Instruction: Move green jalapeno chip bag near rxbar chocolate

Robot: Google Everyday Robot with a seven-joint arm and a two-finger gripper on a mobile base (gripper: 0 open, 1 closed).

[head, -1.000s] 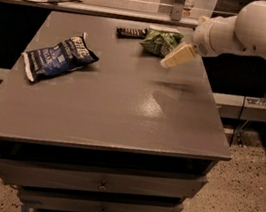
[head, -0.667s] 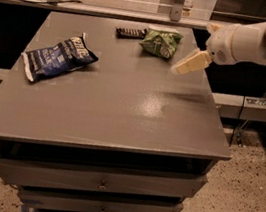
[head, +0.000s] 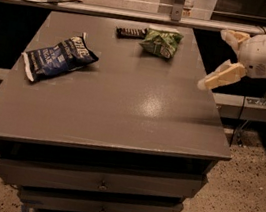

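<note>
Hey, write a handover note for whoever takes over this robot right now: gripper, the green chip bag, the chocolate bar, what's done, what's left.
The gripper: open, empty, in the air beyond the right edge of the grey table.
The green crinkly jalapeno chip bag: lying at the table's far edge, close beside the small dark wrapped rxbar chocolate, on its right.
Done: the bag looks placed near the bar.
Left: probably only confirming. The dark blue chip bag lies apart, at the left.

Likely a lab: drawered tabletop (head: 123, 106) left of the spread jaws, speckled floor (head: 244, 197) below them, metal rail (head: 113, 11) beyond.
</note>
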